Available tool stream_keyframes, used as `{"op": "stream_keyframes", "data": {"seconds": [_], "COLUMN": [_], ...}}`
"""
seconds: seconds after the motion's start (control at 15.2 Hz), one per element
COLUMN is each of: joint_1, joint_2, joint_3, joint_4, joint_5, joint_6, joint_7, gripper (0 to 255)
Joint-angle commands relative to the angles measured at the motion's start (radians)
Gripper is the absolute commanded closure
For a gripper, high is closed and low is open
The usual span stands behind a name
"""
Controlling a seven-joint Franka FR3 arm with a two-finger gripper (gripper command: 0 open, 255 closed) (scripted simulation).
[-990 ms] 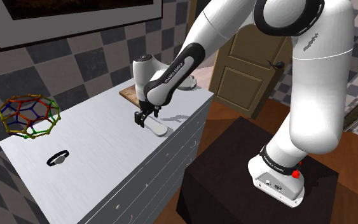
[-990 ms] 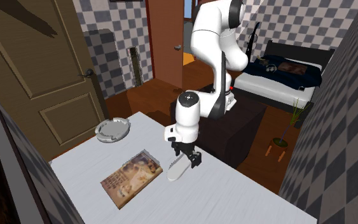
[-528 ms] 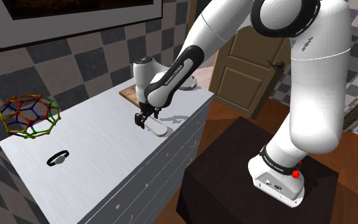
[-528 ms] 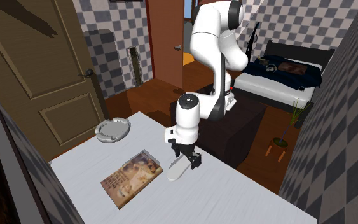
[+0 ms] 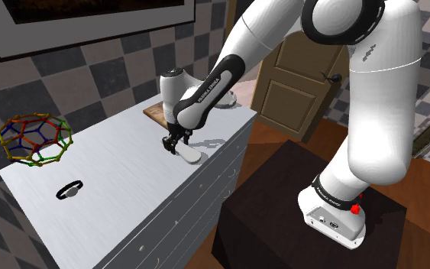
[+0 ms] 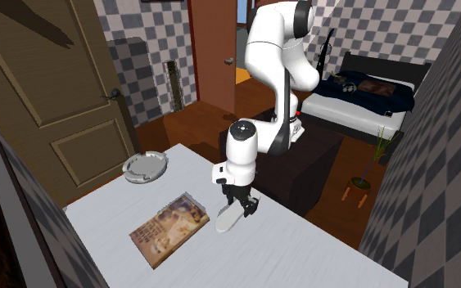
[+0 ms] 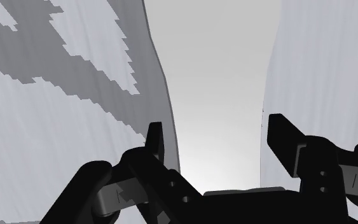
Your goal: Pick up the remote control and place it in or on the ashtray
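Observation:
A white, elongated remote control (image 5: 189,153) lies on the grey-white dresser top (image 5: 106,164), near its front edge. My black gripper (image 5: 173,144) stands straight down over the remote's end, open around it. In the wrist view the remote (image 7: 215,89) runs away between the two fingers (image 7: 156,141), which stand just off its long sides, with the gripper (image 7: 217,143) low over it. From the second exterior view the gripper (image 6: 241,206) is over the remote (image 6: 223,220) beside a book. The grey ashtray (image 6: 146,169) sits at the far corner of the top; in the shoulder view the ashtray (image 5: 231,98) is partly hidden behind the arm.
A picture book (image 6: 169,227) lies flat next to the remote, between it and the wall. A coloured wire-frame ball (image 5: 32,139) and a small black ring-shaped object (image 5: 69,190) sit at the dresser's other end. The dark stand (image 5: 297,206) adjoins the dresser front.
The fingers stood apart around the remote and are still apart around it. The hand has sunk a little; the remote has not moved.

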Motion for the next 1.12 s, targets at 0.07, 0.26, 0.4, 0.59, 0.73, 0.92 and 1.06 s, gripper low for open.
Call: {"op": "stream_keyframes", "data": {"seconds": [0.07, 0.26, 0.4, 0.59, 0.73, 0.92, 1.06], "joint_1": [0.000, -0.005, -0.010, -0.018, -0.022, -0.028, -0.032], "joint_2": [0.000, -0.023, -0.045, -0.078, -0.099, -0.130, -0.150], "joint_3": [0.000, 0.007, 0.014, 0.024, 0.030, 0.038, 0.044], "joint_4": [0.000, -0.003, -0.005, -0.007, -0.007, -0.005, -0.003], "joint_5": [0.000, 0.009, 0.019, 0.033, 0.043, 0.058, 0.067], "joint_6": [0.000, -0.019, -0.038, -0.069, -0.089, -0.121, -0.142], "joint_7": [0.000, -0.007, -0.013, -0.023, -0.030, -0.040, -0.047], "gripper": [255, 255, 255, 255, 255, 255, 255]}}
